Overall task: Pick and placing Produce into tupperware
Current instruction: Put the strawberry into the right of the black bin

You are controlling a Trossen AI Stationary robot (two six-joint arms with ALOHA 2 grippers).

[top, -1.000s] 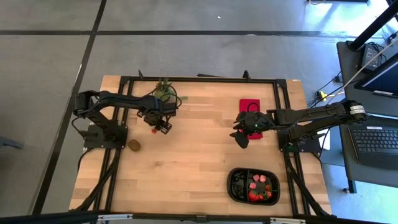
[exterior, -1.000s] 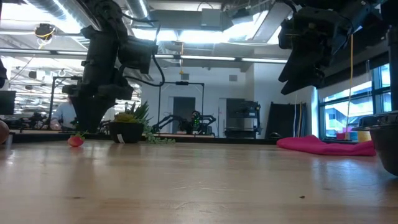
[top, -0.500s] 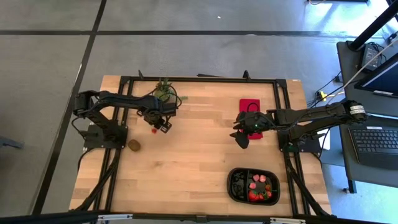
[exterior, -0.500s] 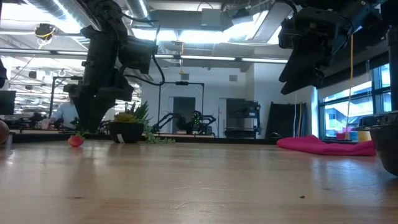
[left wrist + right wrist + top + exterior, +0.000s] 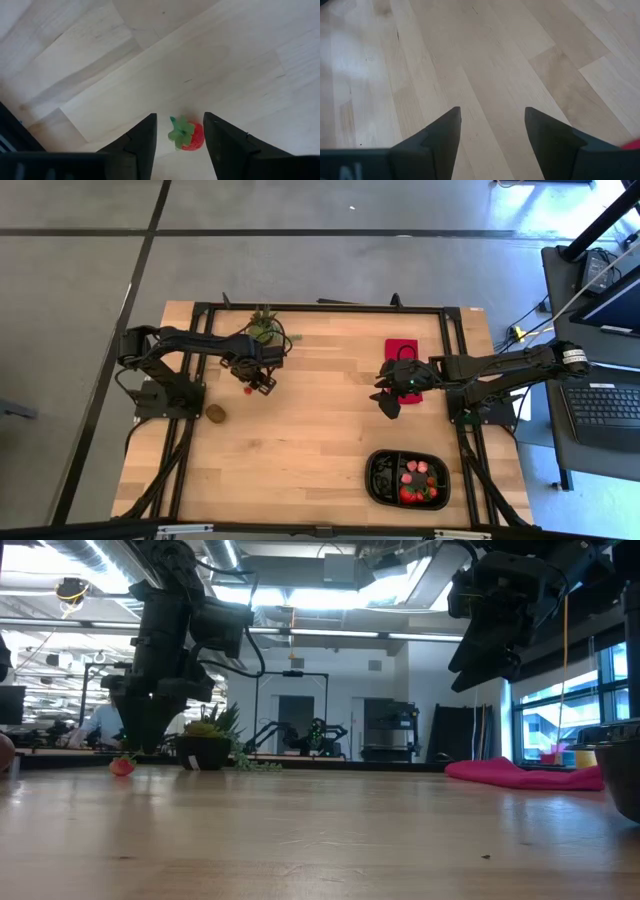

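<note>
Overhead, a wooden table with two dark arms. At far left lies a brown kiwi, alone on the wood. Next, the left gripper points down beside a strawberry near the potted plant. From its wrist camera, the two fingers stand apart with the strawberry lying on the wood between them — not yet gripped. The berry sits off-centre, close to one finger, with a gap to the other; its green cap points toward that far finger, so its long axis runs across the gap. It is small, red and glossy.

Toward the right, the right gripper hangs above bare wood at the edge of a red cloth, fingers parted and holding nothing.

Near the front right sits the black tray, already holding several red pieces — well apart from the strawberry. The left arm is by far the nearer to it.
</note>
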